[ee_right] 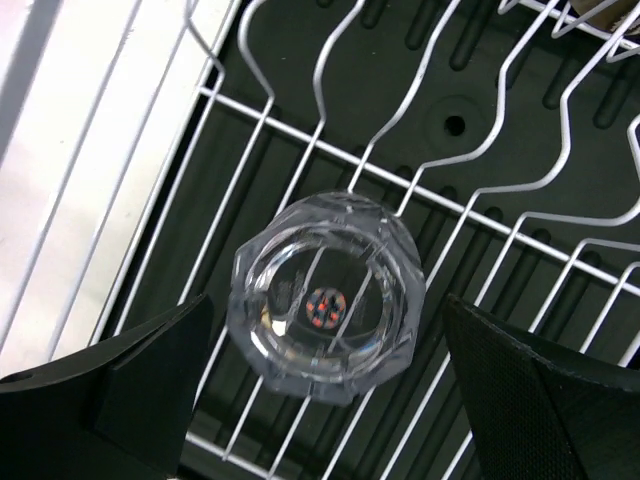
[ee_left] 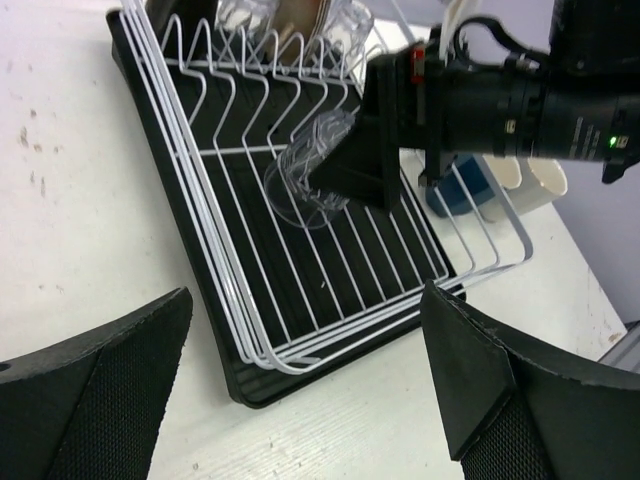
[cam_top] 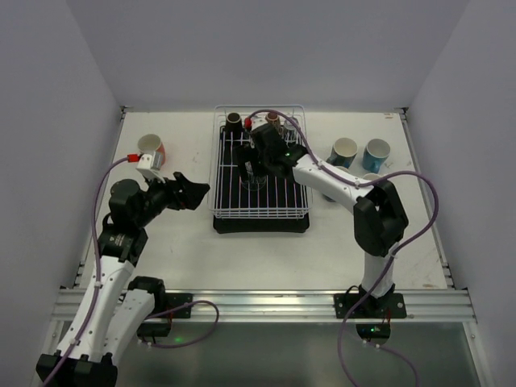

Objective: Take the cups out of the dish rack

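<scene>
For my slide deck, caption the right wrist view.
Open right end effector centred over a clear glass tumbler standing in the white dish rack.

From above, the right arm (cam_top: pixel 343 184) hides most of a pale cup (cam_top: pixel 372 176) — white, perhaps. The left wrist view's top edge cuts off glass cups (ee_left: pixel 245 12) at the dish rack's (ee_left: pixel 228 265) end.

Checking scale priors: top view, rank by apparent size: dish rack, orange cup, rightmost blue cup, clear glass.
1. dish rack
2. orange cup and rightmost blue cup: alike, unranked
3. clear glass, though hard to see
</scene>
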Action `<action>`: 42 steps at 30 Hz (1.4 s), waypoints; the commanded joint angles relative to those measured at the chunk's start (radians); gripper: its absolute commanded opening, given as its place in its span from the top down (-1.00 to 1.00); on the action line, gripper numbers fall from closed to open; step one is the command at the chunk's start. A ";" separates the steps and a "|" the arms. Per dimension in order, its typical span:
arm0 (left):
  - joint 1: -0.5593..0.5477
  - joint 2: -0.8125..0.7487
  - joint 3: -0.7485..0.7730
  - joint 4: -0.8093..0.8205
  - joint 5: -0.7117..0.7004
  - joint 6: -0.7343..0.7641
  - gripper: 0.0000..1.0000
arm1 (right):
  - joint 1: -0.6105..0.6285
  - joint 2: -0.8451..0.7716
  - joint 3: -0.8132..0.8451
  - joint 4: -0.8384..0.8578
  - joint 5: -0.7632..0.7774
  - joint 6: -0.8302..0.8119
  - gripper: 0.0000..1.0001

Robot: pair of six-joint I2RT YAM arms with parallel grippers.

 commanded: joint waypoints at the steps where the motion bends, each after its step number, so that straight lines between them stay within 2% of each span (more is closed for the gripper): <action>1: -0.017 0.024 -0.023 0.027 0.047 0.023 -0.96 | 0.003 0.038 0.102 -0.018 0.082 -0.021 -0.98; 3: -0.025 0.032 -0.024 0.042 0.056 0.022 -0.94 | 0.004 0.054 0.118 -0.013 0.073 -0.022 -0.98; 5: -0.029 0.036 -0.021 0.047 0.064 0.017 -0.93 | 0.006 0.074 0.136 -0.019 0.062 -0.018 -0.87; 9: -0.032 0.041 -0.014 0.053 0.102 0.002 -0.89 | 0.007 0.042 0.107 0.022 0.076 0.005 -0.22; 10: -0.032 0.042 -0.012 0.060 0.113 -0.009 -0.89 | 0.009 0.025 0.087 0.030 0.077 0.016 0.07; 16: -0.032 0.061 -0.015 0.106 0.185 -0.078 -0.84 | 0.007 -0.156 -0.008 0.116 0.103 0.044 0.37; 21: -0.034 0.076 -0.027 0.183 0.274 -0.175 -0.77 | 0.007 -0.328 -0.136 0.185 0.082 0.096 0.33; 23: -0.035 0.096 -0.030 0.278 0.310 -0.241 -0.71 | 0.003 -0.391 -0.190 0.244 0.037 0.154 0.31; 29: -0.110 0.190 -0.041 0.504 0.343 -0.400 -0.61 | -0.010 -0.606 -0.393 0.483 -0.188 0.369 0.31; 35: -0.193 0.251 -0.011 0.594 0.273 -0.419 -0.58 | -0.011 -0.687 -0.499 0.636 -0.314 0.485 0.31; 39: -0.219 0.285 -0.010 0.703 0.269 -0.469 -0.54 | -0.010 -0.663 -0.543 0.699 -0.404 0.562 0.30; 40: -0.236 0.292 -0.010 0.723 0.269 -0.477 -0.52 | -0.011 -0.655 -0.549 0.732 -0.418 0.576 0.30; 42: -0.255 0.308 -0.009 0.772 0.274 -0.491 -0.33 | -0.010 -0.630 -0.577 0.771 -0.453 0.622 0.30</action>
